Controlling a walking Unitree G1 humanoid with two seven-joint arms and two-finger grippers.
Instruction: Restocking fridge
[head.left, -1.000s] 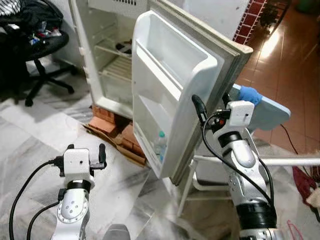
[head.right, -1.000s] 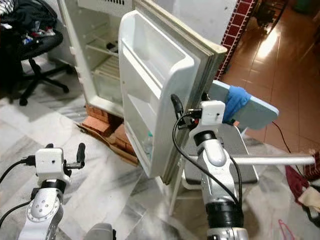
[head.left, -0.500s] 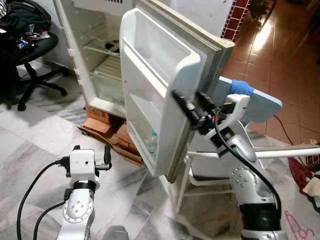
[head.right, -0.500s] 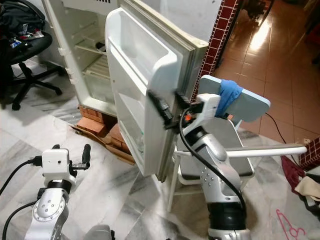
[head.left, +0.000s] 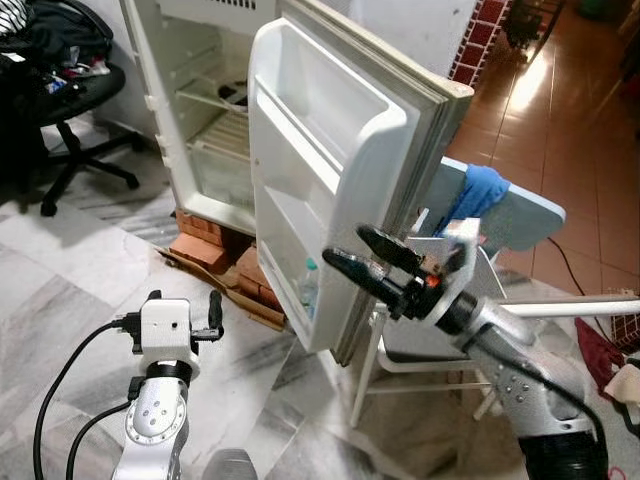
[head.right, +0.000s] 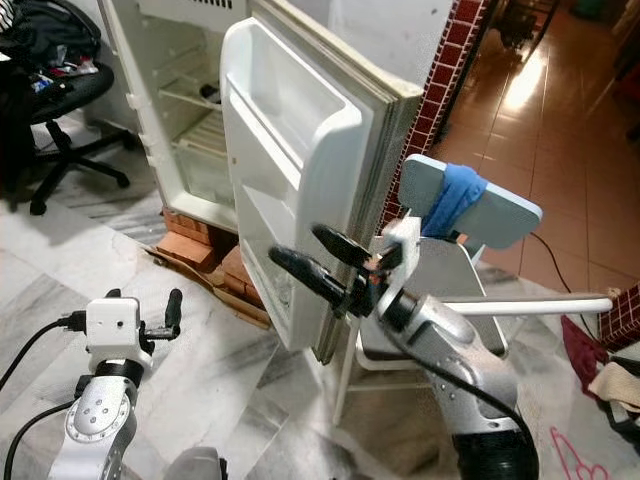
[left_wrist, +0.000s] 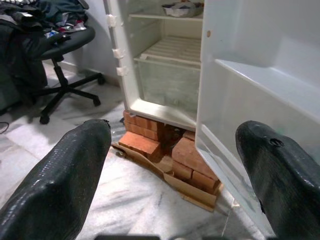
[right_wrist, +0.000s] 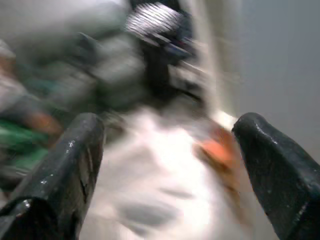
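Observation:
The white fridge (head.left: 215, 110) stands open, its door (head.left: 330, 150) swung out toward me. A clear bottle (head.left: 311, 285) sits in the door's lower shelf, and a dish (left_wrist: 182, 7) rests on an upper shelf inside. My right gripper (head.left: 347, 248) is open, its fingers pointing left just in front of the door's outer edge, with nothing between them. The right wrist view is blurred. My left gripper (left_wrist: 172, 131) is held low at the left, open and empty, and faces the fridge's bottom and the bricks.
Red bricks (head.left: 210, 240) and flattened cardboard lie under the fridge. A black office chair (head.left: 70, 90) piled with clothes stands at the left. A white chair with a pale blue back (head.left: 520, 215) and a blue cloth (head.left: 483, 188) is behind the door at the right. Marble floor lies in front.
My right gripper swung from upright in front of the door's edge down and around, so its fingers now point left in front of that edge. The left arm held still. The camera shifted slightly.

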